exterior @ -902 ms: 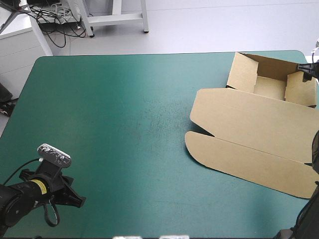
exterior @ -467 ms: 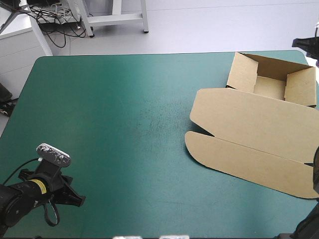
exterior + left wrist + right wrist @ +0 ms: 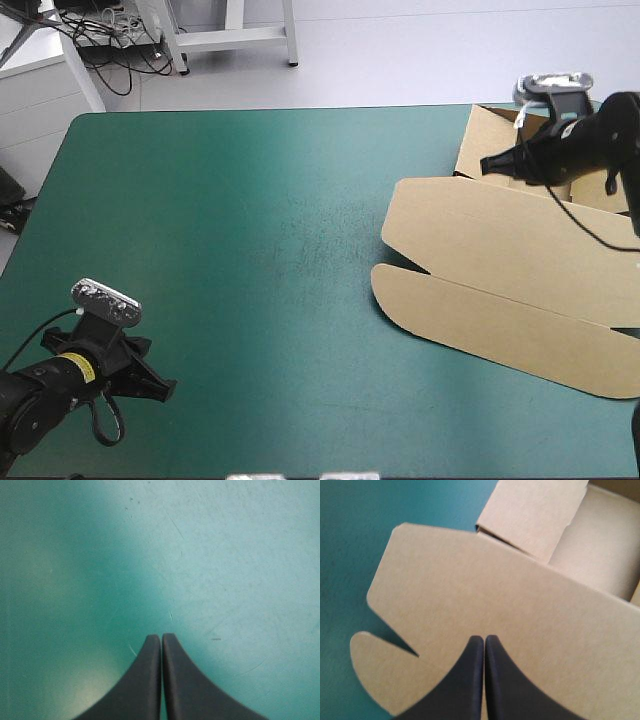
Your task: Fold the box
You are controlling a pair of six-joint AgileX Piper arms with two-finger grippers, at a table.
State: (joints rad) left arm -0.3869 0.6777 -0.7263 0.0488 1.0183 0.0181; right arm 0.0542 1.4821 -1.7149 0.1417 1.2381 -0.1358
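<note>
The brown box point(image 3: 500, 260) lies at the table's right side as an open tray with raised walls at the back and its lid flat toward the front. My right gripper point(image 3: 487, 167) hovers over the tray's near-left corner, shut, pointing toward the table's middle. In the right wrist view the shut gripper point(image 3: 484, 638) sits above the flat lid point(image 3: 485, 595), with the tray's wall point(image 3: 530, 510) ahead. My left gripper point(image 3: 165, 392) rests low at the front left corner, far from the box. Its left wrist view shows the gripper point(image 3: 161, 637) shut over bare teal-green cover.
The teal-green cover point(image 3: 250, 230) stretches bare from the left edge to the box. The lid's rounded front flap point(image 3: 480, 320) reaches toward the table's front right.
My right arm has swung in from beyond the table's right back corner and now hangs over the tray. The left arm has barely shifted. The box lies as before.
</note>
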